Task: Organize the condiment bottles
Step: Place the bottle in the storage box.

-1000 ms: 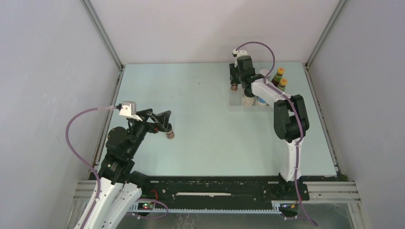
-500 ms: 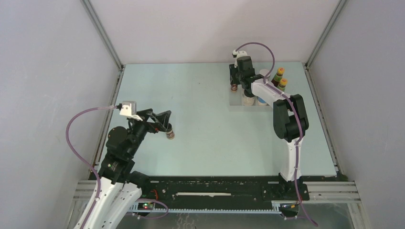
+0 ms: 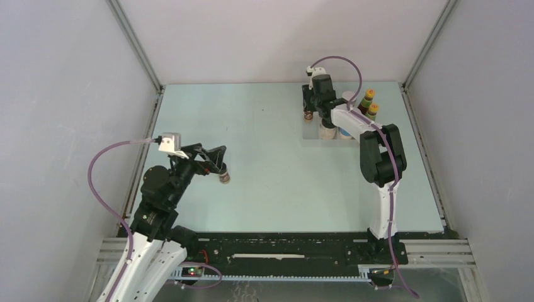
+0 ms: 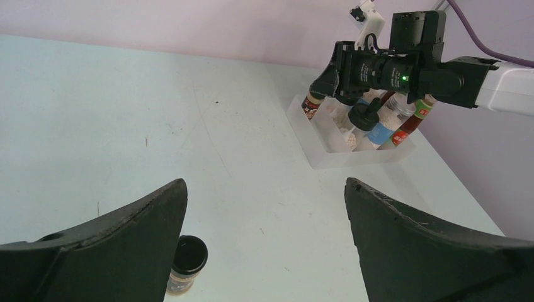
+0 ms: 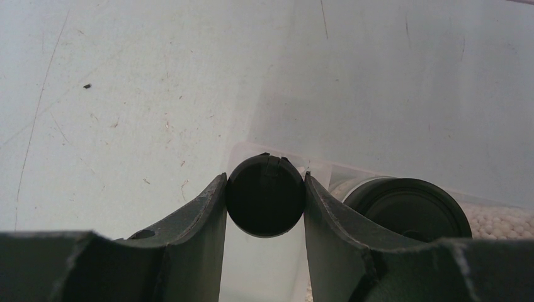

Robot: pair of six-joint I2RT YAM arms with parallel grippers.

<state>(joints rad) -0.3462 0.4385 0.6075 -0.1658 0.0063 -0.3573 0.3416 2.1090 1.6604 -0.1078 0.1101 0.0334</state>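
Two tiny jars look left to sort. One tiny jar (image 5: 264, 201) is pinched by its black lid in the right gripper (image 5: 264, 179), whose fingers are nearly closed on it at a corner of the clear tray (image 4: 327, 160). A black-lidded jar (image 5: 406, 211) stands just beside those fingers. Released here, the jar could catch the rim and topple, or bump that neighbour. The left gripper (image 4: 266, 184) gapes wide, holding nothing. The other tiny jar (image 4: 187, 264) stands on the table well below it, so closing now would not touch it.
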